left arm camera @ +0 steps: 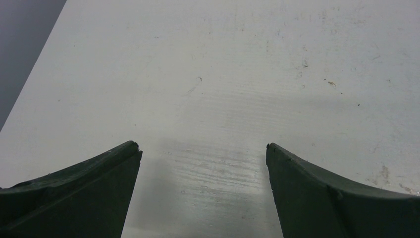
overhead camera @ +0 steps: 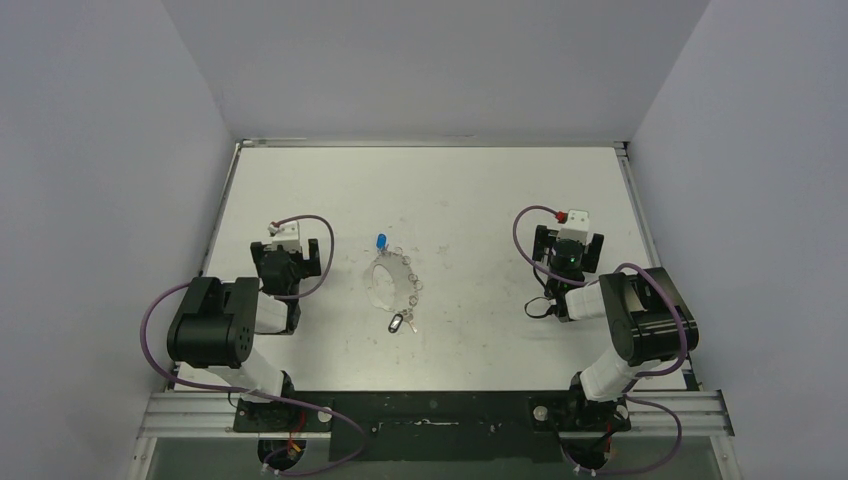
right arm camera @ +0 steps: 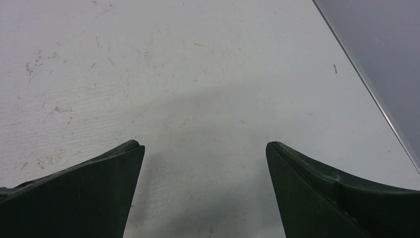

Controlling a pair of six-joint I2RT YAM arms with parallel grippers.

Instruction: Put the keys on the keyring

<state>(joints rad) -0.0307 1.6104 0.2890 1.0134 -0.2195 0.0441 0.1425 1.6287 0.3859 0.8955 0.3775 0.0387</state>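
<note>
Step in hand: approach. Neither key is gripped yet, and nothing has been threaded.
Left gripper (left arm camera: 203,146): jaws spread wide, empty, poised over bare table (overhead camera: 480,190) to the left of the parts.
Right gripper (right arm camera: 204,144): jaws likewise spread wide, empty, well apart from the parts on their right.
Keyring (overhead camera: 392,277): lies flat at mid-table between the arms. It is a pale, translucent plate with a large round hole and small wire loops (overhead camera: 415,285) along its rim.
Blue-headed key (overhead camera: 380,240): just beyond the keyring's far edge. Whether it touches the keyring cannot be told.
Dark-headed key (overhead camera: 399,322): just beside the near edge, oval head, metal shank.
Handling, judged: the plate is thin and probably slides, so one gripper should pin its rim while the other works.
Key pick, judged: the keys are small and flat. Grip the head, not the shank, and leave the eye free for a loop.
Surface: matte white, scuffed, faintly grained.
</note>
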